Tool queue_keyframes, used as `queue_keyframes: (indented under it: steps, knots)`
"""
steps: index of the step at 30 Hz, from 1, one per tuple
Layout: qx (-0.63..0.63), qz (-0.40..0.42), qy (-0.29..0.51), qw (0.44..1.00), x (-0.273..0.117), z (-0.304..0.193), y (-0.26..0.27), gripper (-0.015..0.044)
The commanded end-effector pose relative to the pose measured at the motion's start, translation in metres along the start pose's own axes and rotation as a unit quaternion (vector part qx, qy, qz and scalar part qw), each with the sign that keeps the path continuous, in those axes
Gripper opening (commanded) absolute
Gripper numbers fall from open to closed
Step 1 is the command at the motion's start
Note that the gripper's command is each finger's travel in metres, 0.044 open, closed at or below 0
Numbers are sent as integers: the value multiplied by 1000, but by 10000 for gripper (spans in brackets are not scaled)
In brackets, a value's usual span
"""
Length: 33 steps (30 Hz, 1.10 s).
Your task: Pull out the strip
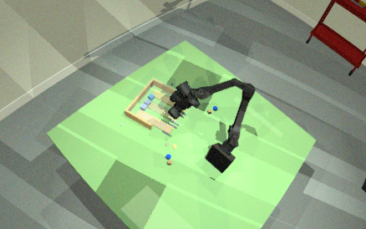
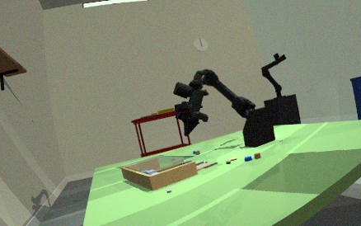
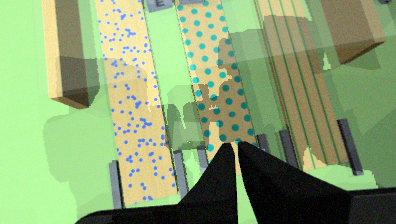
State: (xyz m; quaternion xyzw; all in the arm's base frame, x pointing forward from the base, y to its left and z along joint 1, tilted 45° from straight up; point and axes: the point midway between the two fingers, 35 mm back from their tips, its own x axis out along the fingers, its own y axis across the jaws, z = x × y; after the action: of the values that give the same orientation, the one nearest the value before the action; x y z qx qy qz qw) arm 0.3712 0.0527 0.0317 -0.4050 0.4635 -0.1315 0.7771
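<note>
My gripper (image 1: 173, 113) (image 2: 186, 134) (image 3: 234, 150) is shut with nothing between its fingertips, above the near end of the teal-dotted strip. This strip (image 3: 212, 55) lies between a blue-speckled strip (image 1: 155, 121) (image 3: 132, 90) and a green-lined strip (image 3: 300, 90). A grey-blue cube (image 1: 144, 107) (image 3: 160, 4) showing a letter stands at the far end, by the gap between the speckled and dotted strips. Another grey-blue cube (image 1: 147, 101) (image 3: 192, 1) is at the dotted strip's far end, cut off by the wrist view. A bluer cube (image 1: 151, 96) stands beside it.
A wooden three-sided frame (image 1: 139, 96) (image 2: 174, 176) (image 3: 72, 50) surrounds the strips' far ends. Dark guide bars (image 3: 350, 146) (image 3: 115, 185) flank their near ends. Blue pieces (image 1: 168, 156) (image 1: 215, 108) and orange pieces (image 1: 170, 163) (image 1: 209, 111) lie outside the frame.
</note>
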Motion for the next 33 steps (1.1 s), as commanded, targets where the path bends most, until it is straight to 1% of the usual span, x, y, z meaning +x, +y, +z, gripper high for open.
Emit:
queue_keyframes:
  steps: [1, 4, 23, 33]
  knots:
    - [-38, 44, 217, 974, 56, -7, -14, 0]
    - [-45, 51, 248, 966, 60, -11, -16, 0]
    - [-45, 51, 248, 966, 60, -13, -19, 0]
    - [-45, 51, 248, 966, 74, -19, -18, 0]
